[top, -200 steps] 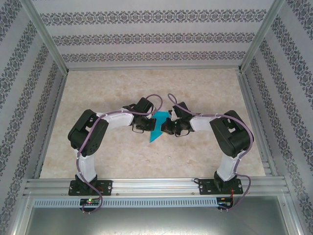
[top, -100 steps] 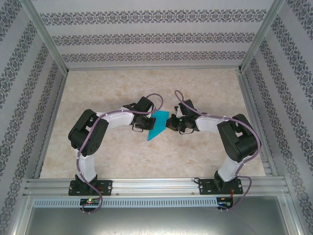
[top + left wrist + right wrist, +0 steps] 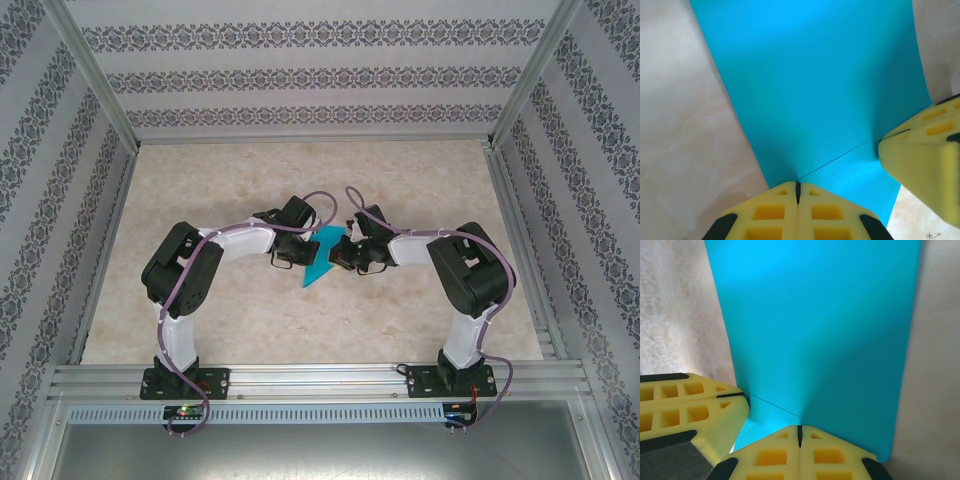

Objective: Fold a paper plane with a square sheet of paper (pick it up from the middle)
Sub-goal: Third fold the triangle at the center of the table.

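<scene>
Since half a second ago the right gripper [image 3: 341, 258] has moved a little inward, still shut, at the right edge of the teal sheet of paper [image 3: 322, 258]. Left of the sheet: left gripper [image 3: 297, 256], jaws closed on its left edge. Sheet mid surface [image 3: 420, 190] between both grippers, creased, pointed corner toward the arm bases; on its right edge the right jaws pinch it too.

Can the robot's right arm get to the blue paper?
Looks like yes. The right gripper sits right at the thin teal-blue sheet of paper, its yellow fingers shut on the near edge. Nothing lies between them; the left gripper pinches the paper close beside it.
</scene>
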Controlling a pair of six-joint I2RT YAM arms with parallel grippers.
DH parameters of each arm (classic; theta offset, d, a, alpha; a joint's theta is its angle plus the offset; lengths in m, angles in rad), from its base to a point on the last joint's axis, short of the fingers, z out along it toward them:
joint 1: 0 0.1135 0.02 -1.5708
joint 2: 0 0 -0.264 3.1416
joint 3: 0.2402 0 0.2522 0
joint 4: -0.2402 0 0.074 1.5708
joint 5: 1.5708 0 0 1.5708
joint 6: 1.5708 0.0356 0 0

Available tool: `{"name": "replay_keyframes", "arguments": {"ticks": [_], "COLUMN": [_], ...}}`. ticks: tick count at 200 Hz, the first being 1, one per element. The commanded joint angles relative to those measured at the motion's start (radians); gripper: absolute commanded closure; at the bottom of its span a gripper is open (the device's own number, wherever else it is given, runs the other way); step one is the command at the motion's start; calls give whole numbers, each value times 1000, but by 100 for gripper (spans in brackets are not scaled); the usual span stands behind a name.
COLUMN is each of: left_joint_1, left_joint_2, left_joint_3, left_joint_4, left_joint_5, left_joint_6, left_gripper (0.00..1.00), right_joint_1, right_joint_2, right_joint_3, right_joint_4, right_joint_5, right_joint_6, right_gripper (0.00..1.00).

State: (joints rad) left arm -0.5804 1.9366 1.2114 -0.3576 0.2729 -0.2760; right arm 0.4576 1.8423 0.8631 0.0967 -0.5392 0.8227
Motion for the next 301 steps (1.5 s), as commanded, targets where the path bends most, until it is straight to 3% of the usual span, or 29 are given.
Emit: {"name": "replay_keyframes", "arguments": {"ticks": [1, 35, 60, 118, 161, 214, 251, 278, 301], "left_joint_1": [16, 16, 17, 17, 16, 3, -37, -56, -73], "left_joint_2": [56, 50, 49, 42, 23, -85, -167, -221, -226], "left_joint_3": [-25, -25, -24, 5, 8, 26, -18, -127, -193], "left_joint_4": [-83, -112, -95, -99, -81, -75, -39, 114, 207], "left_joint_5": [-67, -73, -45, -20, 18, 57, -6, 18, 51], "left_joint_6": [13, -18, -18, 31, 3, -238, -451, -598, -671], "left_gripper": [100, 100, 100, 100, 100, 100, 88, 84, 87], "right_joint_1": [-69, -98, -83, 3, 9, 15, 21, 21, 20], "right_joint_2": [-42, -138, -153, -28, 22, 25, 31, 39, 46], "right_joint_3": [-64, -81, -71, -8, -5, -32, -24, -18, -15], "right_joint_4": [-55, -91, -39, 108, 75, -21, -48, -53, -55], "right_joint_5": [87, 166, 106, -60, -31, 62, 88, 80, 77], "right_joint_6": [-20, -30, -17, 45, 55, 48, 41, 38, 38], "right_gripper": [100, 100, 100, 100, 100, 100, 100, 100, 100]}}
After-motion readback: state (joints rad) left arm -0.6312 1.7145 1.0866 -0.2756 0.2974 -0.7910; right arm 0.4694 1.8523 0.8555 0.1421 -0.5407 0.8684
